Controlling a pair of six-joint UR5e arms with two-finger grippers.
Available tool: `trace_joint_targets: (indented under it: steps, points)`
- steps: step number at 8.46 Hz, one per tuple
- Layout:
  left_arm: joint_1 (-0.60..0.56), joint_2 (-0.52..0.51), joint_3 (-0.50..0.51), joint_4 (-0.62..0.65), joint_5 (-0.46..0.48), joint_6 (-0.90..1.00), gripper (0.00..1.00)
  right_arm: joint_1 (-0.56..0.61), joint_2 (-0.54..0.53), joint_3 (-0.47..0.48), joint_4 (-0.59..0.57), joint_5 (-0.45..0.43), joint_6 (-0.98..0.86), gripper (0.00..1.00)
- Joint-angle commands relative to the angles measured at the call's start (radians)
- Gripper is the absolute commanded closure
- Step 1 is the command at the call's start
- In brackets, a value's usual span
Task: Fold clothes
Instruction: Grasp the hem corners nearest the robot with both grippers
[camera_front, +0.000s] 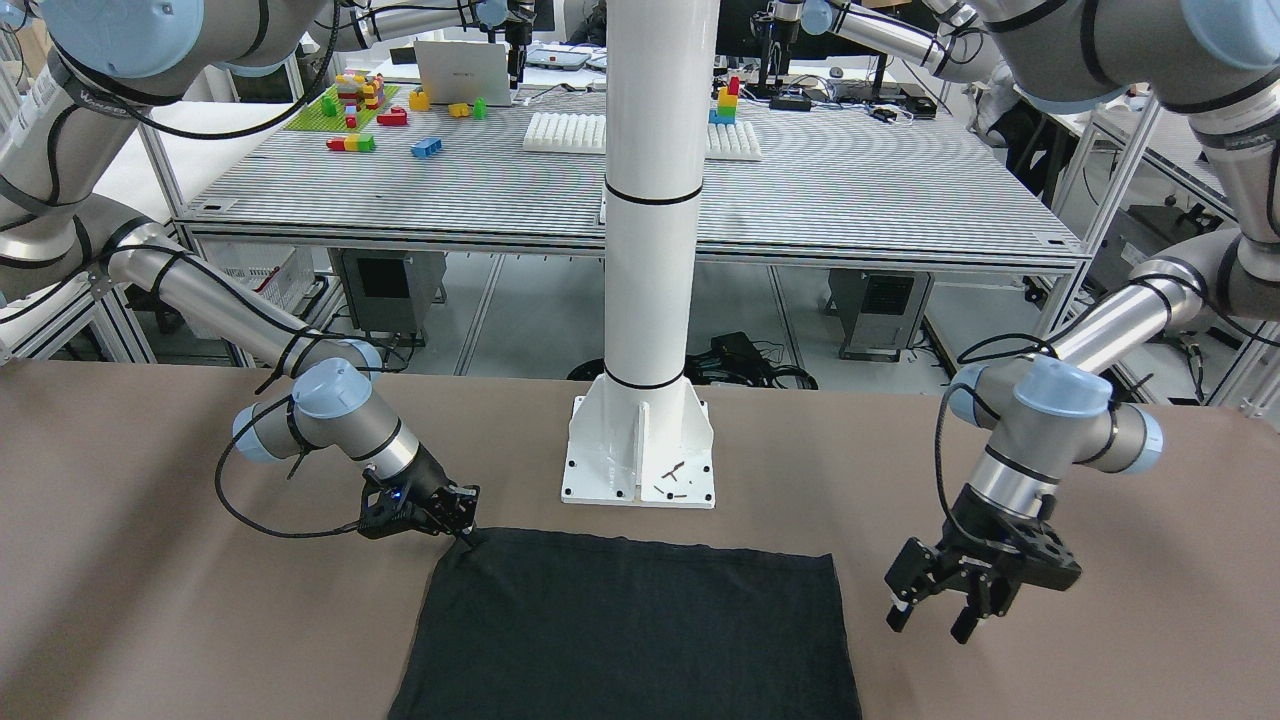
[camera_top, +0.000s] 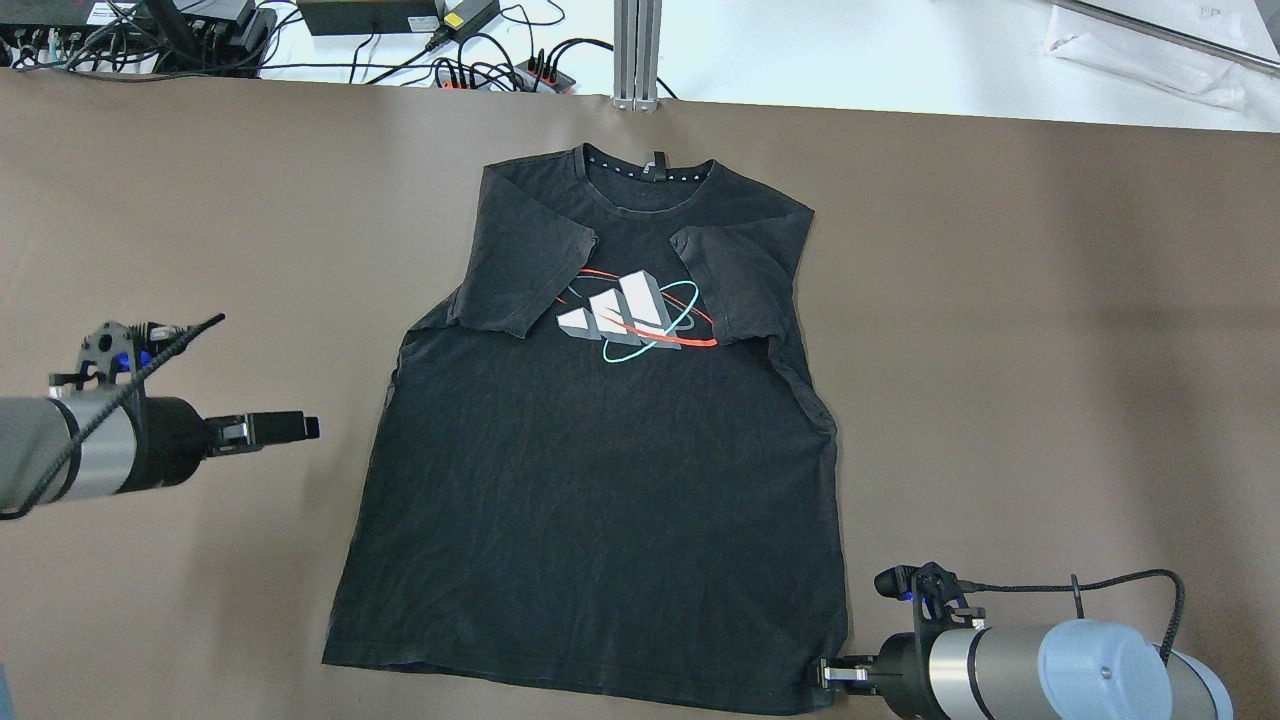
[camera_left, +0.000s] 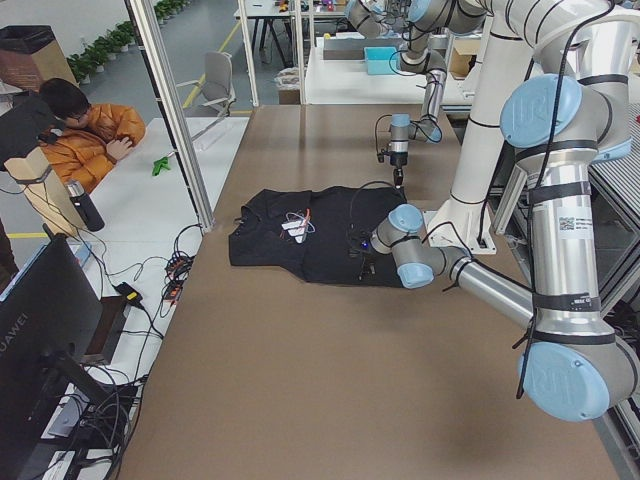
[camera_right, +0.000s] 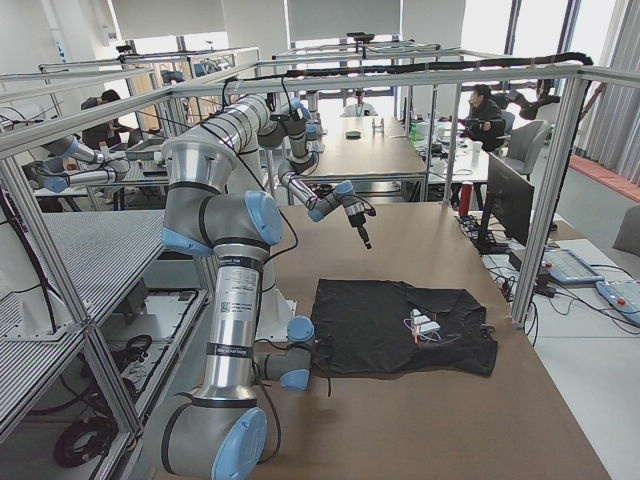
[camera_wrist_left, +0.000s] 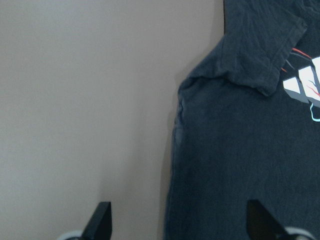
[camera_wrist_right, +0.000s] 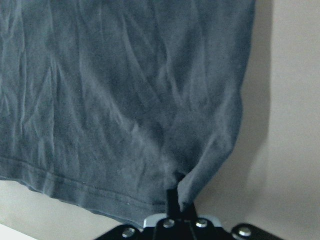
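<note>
A black T-shirt (camera_top: 600, 480) with a white, red and teal chest print lies flat on the brown table (camera_top: 1000, 350), sleeves folded inward and collar at the far side. It also shows in the front view (camera_front: 630, 630). My right gripper (camera_top: 825, 675) is at the near right hem corner and is shut on it; the right wrist view shows the corner (camera_wrist_right: 187, 185) pinched and slightly lifted. My left gripper (camera_front: 930, 625) is open and empty, well above the table, left of the shirt's side edge (camera_wrist_left: 175, 130).
The white pillar's base (camera_front: 640, 460) stands at the near table edge behind the hem. Cables and power strips (camera_top: 480, 70) and an aluminium post (camera_top: 637, 50) sit beyond the far edge. A person (camera_left: 90, 140) sits past the table's far side.
</note>
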Motion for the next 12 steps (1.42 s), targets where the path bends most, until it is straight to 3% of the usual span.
trace_joint_targets:
  steps: [1,5,8,10,12]
  points:
    - [0.236,0.038,-0.052,-0.001,0.207,-0.119,0.05,0.034,0.004,-0.001,0.004,0.013,-0.017,1.0]
    - [0.456,0.074,-0.048,-0.018,0.397,-0.219,0.05,0.065,0.014,0.033,0.005,0.036,-0.037,1.0]
    - [0.488,0.072,-0.008,-0.021,0.422,-0.225,0.05,0.068,0.014,0.036,0.005,0.036,-0.037,1.0]
    - [0.491,0.071,0.078,-0.135,0.427,-0.221,0.06,0.068,0.014,0.036,0.005,0.036,-0.037,1.0]
    - [0.522,0.072,0.098,-0.162,0.462,-0.224,0.06,0.067,0.014,0.037,0.005,0.034,-0.037,1.0]
